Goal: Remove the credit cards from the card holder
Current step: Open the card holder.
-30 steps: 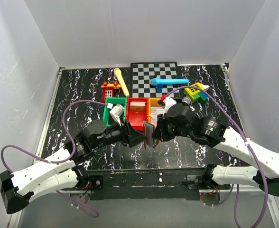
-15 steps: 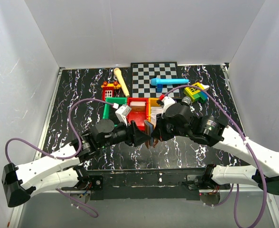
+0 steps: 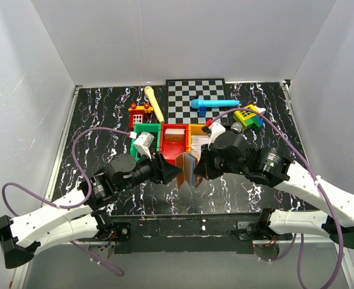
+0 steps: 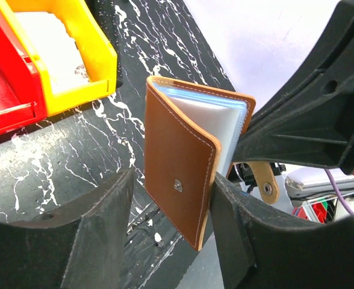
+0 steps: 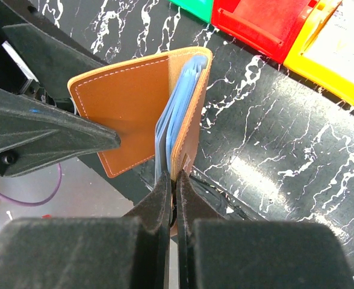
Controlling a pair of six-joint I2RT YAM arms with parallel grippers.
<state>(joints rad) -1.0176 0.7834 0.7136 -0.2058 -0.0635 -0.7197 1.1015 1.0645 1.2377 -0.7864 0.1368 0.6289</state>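
Above the front middle of the black marbled table (image 3: 105,114), between the two arms, the card holder (image 4: 177,156) is standing on end, its brown covers opening like a book with the spine turned towards the bins. The right gripper (image 5: 174,180) is reaching in from the right with its fingers pressed together, pinching the near edge of one cover right beside the pale blue sleeves (image 5: 178,111) fanning out inside. The left gripper (image 4: 172,183) is reaching in from the opposite side with its fingers half spread around the other cover: one finger is touching that cover's free stitched edge, while a sliver of table is showing between the other finger and the spine, so it is framing the cover rather than squeezing it. A small metal snap (image 4: 177,186) is facing the left wrist camera from the lower part of that cover, and a short leather tab (image 4: 262,180) with a second snap is hanging behind it. Whether any card is sitting in the sleeves is not showing from here. Just beyond the card holder, the red bin (image 3: 174,144) is sitting between the green bin (image 3: 145,128) and the yellow bin (image 4: 93,54), and the checkerboard (image 3: 189,96) is lying farther back.
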